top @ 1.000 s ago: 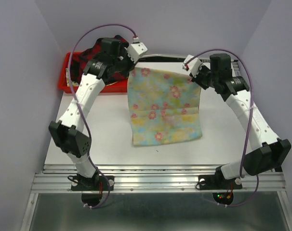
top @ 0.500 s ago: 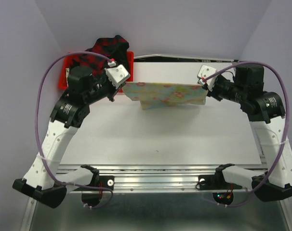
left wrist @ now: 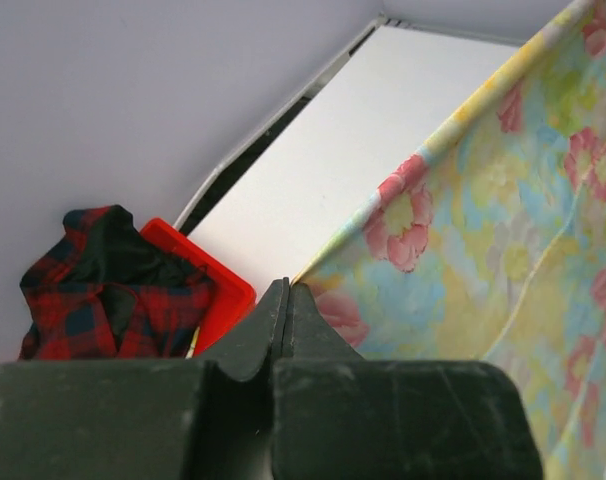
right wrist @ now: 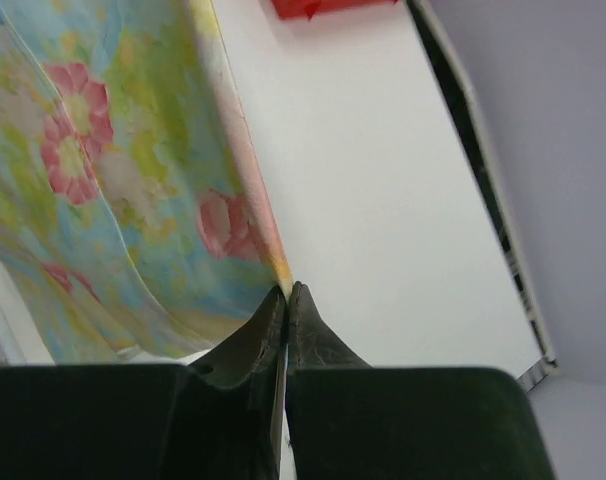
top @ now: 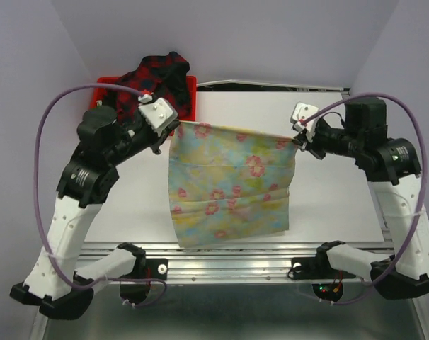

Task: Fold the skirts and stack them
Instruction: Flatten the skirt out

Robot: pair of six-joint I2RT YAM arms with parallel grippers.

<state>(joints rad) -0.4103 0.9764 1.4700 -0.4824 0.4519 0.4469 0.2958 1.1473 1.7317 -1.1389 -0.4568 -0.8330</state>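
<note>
Jaws of left gripper [top: 173,127] and right gripper [top: 298,139] pinch top corners of the skirt [top: 229,184]; lowering both evenly, edge taut, should land it flat.

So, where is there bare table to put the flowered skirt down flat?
Bare table lies right of the hanging flowered skirt, and in a far strip between its top edge and the back wall. The far left corner is crowded: the red tray with the plaid skirt.
</note>
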